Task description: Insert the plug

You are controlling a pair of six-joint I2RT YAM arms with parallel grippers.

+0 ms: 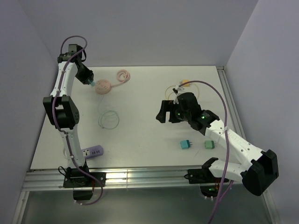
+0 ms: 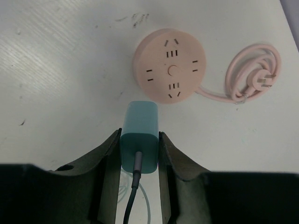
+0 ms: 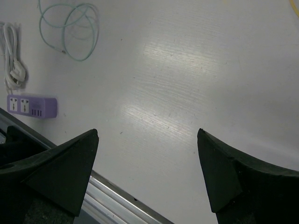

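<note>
**A:** From above, what is the left pincer doing?

**B:** The left pincer is pinching the teal plug. The plug's nose sits just beside the pink round socket ahead of it. Whether they touch, I can't quite tell from up there. The right pincer is spread wide, well apart from both.

**A:** And the left wrist view?

**B:** Both fingers of the left pincer press the plug's sides, and its grey lead trails back between them. The socket lies just past the plug's tip, slightly right. A coiled pink cord lies further right.

**A:** The right wrist?

**B:** The right pincer has its jaws standing wide, with white table showing between them. Off to its left are a purple power strip and a white cord. A teal cable loop lies ahead-left.
</note>
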